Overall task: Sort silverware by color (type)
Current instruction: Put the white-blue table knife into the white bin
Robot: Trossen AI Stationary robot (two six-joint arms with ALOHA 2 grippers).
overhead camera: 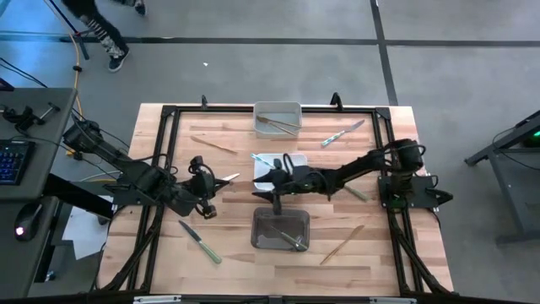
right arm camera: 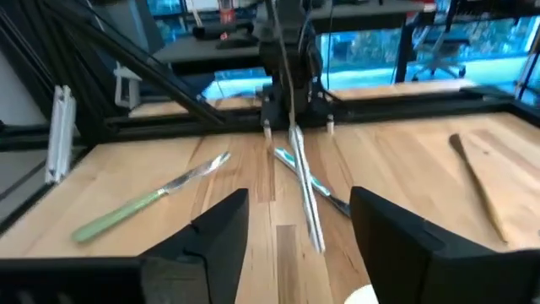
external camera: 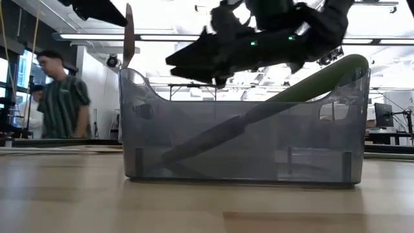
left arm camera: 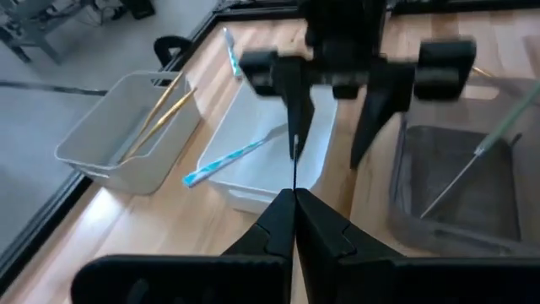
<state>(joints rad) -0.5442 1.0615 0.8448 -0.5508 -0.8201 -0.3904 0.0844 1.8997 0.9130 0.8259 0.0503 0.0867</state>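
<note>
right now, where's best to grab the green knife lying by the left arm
Grip the green knife by its thicker handle, not the blade. It lies flat and slanted on the table, nothing touching it, so come straight down, closing across its width.

Piece in left pincer (left arm camera: pixel 294 221) seen edge-on, type unreadable; handle hidden

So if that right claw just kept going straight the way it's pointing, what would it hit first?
Most likely the piece of cutlery that the left gripper holds out toward it. It sits straight ahead of the open right gripper, though how near is hard to judge.
</note>
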